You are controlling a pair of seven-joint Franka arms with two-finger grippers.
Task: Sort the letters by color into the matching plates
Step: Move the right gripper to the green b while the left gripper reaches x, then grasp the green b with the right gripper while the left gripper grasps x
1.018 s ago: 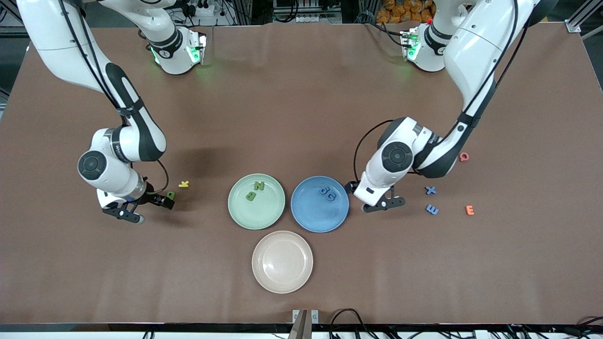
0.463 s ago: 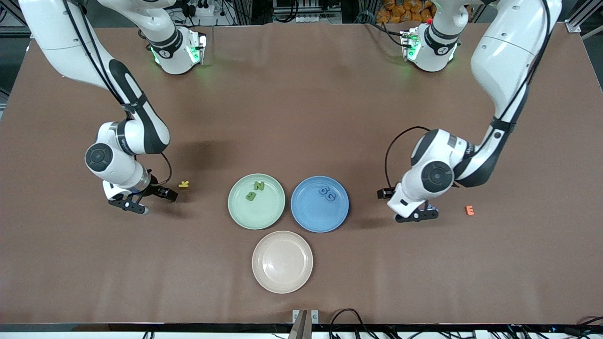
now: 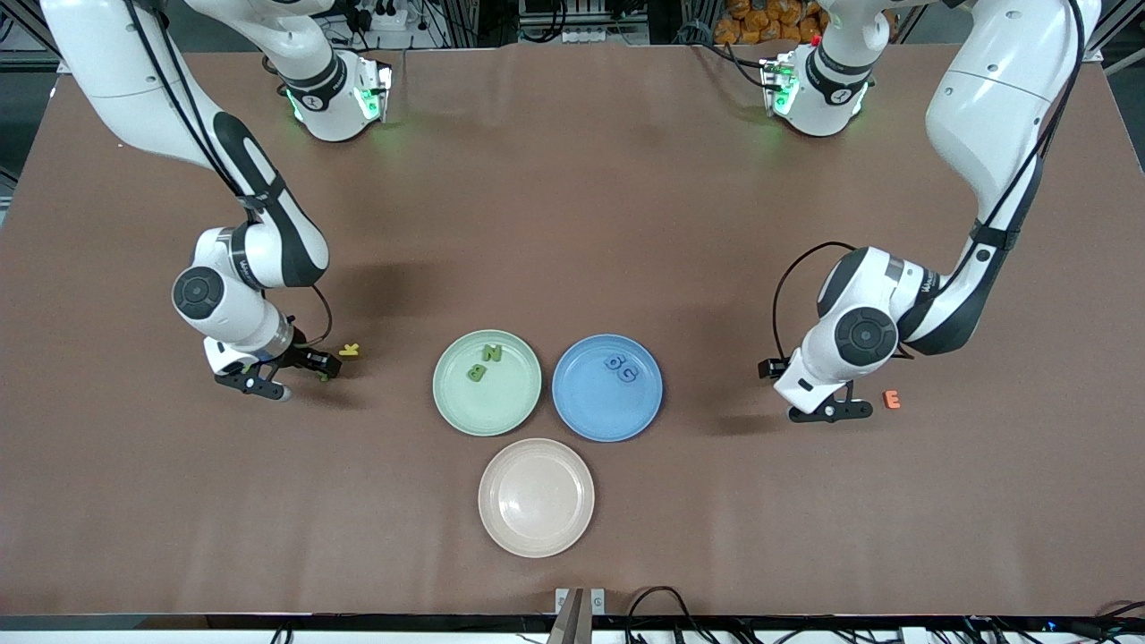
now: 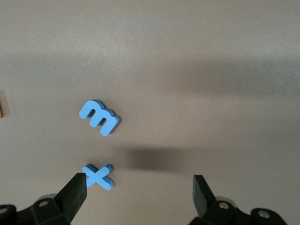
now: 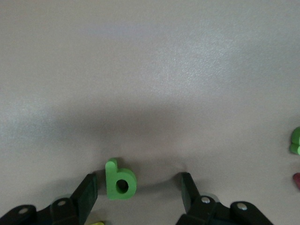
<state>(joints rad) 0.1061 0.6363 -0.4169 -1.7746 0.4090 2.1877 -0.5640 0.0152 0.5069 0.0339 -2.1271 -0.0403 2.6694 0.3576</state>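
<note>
The right gripper (image 3: 284, 376) is low over the table toward the right arm's end, its jaws apart with a green letter (image 5: 120, 180) lying on the table between them, closer to one finger (image 5: 87, 197) than the other and not touching either. A yellow letter (image 3: 349, 350) lies just beside the jaws. Another green letter (image 5: 295, 140) shows at the edge of the right wrist view, well apart from the jaws.

The left gripper (image 3: 830, 404) is low over the table toward the left arm's end, jaws wide apart and holding nothing. A blue X (image 4: 98, 176) lies just beside one fingertip (image 4: 75, 191), partly inside the gap. A blue E (image 4: 99, 117) lies a little ahead of the jaws, and an orange E (image 3: 891, 399) lies near the gripper.

Between the two grippers sit the green plate (image 3: 456, 405), with two green letters (image 3: 484, 360) in it, and the blue plate (image 3: 590, 411) touching or nearly touching it, with two blue letters (image 3: 621, 367) in it. A beige plate (image 3: 535, 497) sits nearer the front camera
</note>
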